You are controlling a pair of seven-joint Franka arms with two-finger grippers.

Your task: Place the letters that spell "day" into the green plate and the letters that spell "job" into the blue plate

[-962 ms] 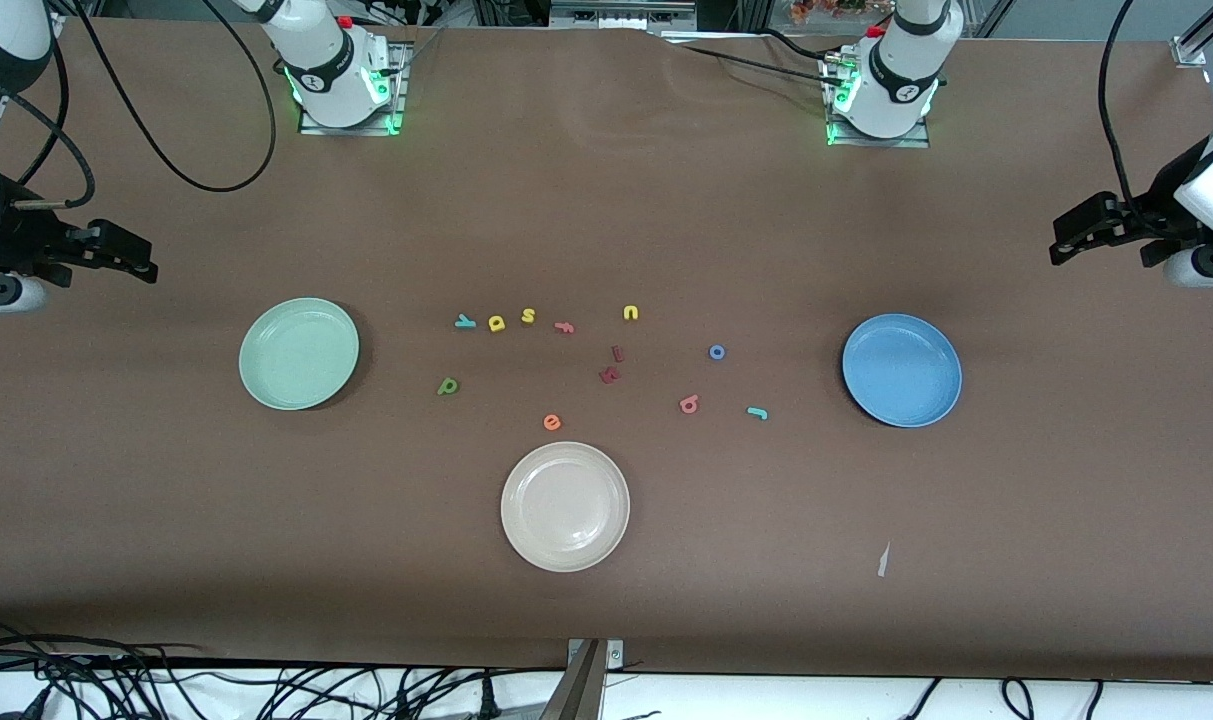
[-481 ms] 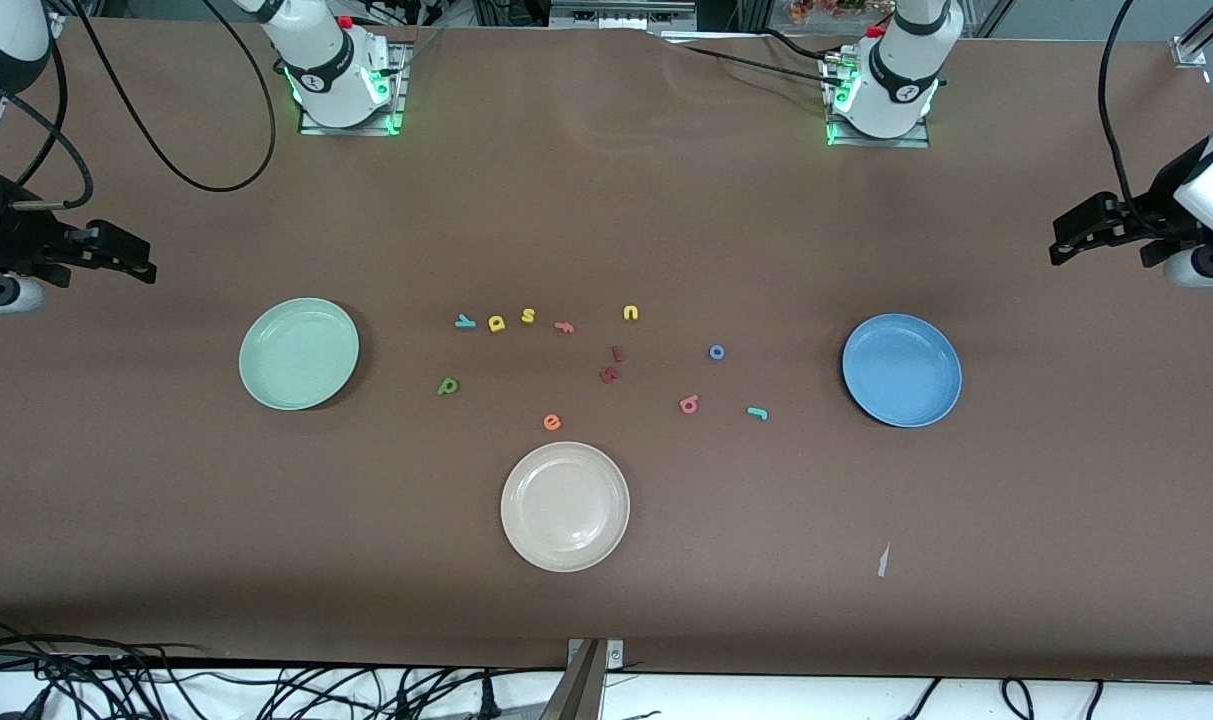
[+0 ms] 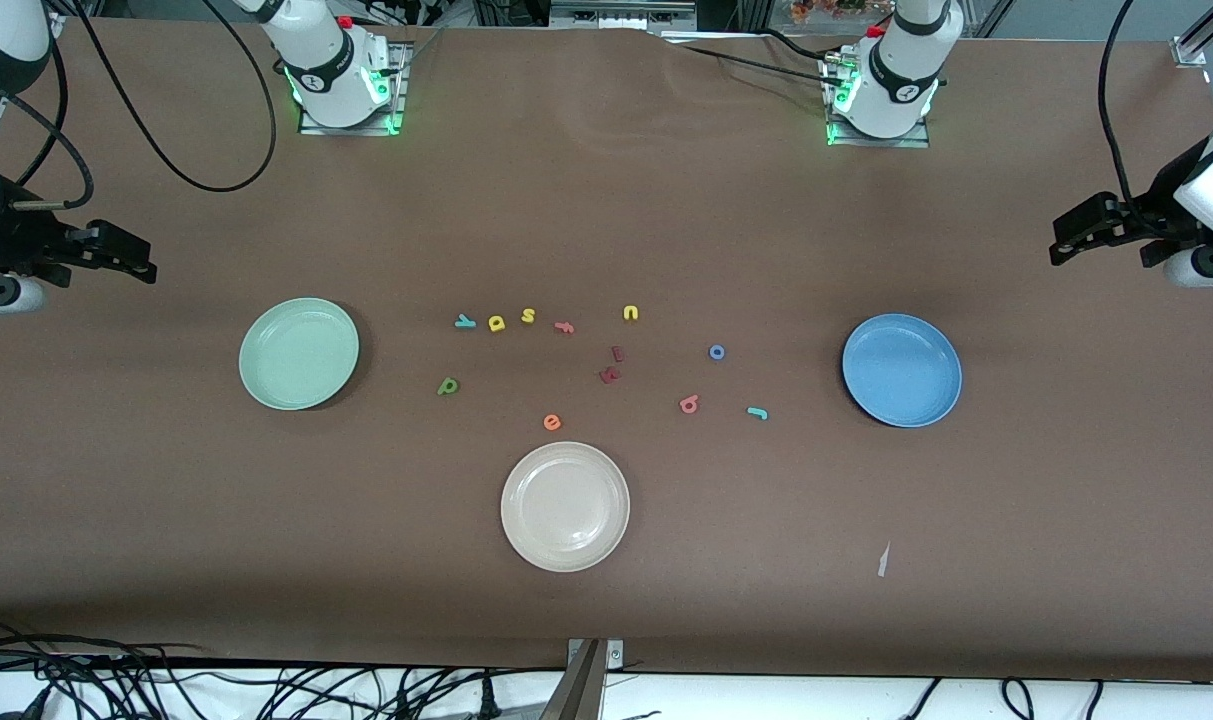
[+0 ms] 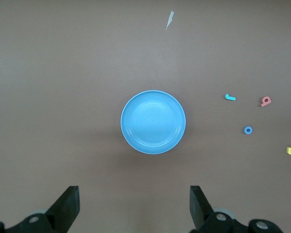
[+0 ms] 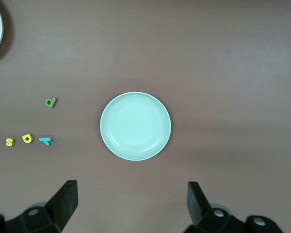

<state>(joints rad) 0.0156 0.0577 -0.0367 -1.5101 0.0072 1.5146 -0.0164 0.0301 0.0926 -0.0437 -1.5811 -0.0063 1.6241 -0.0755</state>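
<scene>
The pale green plate [image 3: 299, 353] [image 5: 135, 126] lies toward the right arm's end, the blue plate [image 3: 901, 370] [image 4: 153, 122] toward the left arm's end; neither holds anything. Between them lie the green d [image 3: 448, 385] [image 5: 50, 102], yellow a [image 3: 496, 323] [image 5: 27, 138], teal y [image 3: 464, 322] [image 5: 45, 141], teal j [image 3: 757, 412] [image 4: 230, 97], blue o [image 3: 717, 352] [image 4: 248, 130] and pink b [image 3: 688, 404] [image 4: 266, 101]. My right gripper [image 3: 138, 257] [image 5: 132, 201] hangs open over the table's right-arm end. My left gripper [image 3: 1061, 240] [image 4: 134, 204] hangs open over the left-arm end.
A cream plate [image 3: 565, 506] sits nearer the front camera than the letters. Among them lie a yellow s [image 3: 528, 316], yellow u [image 3: 630, 313], pink f [image 3: 564, 327], orange e [image 3: 552, 422] and two dark red letters [image 3: 611, 370]. A paper scrap [image 3: 882, 560] lies near the front edge.
</scene>
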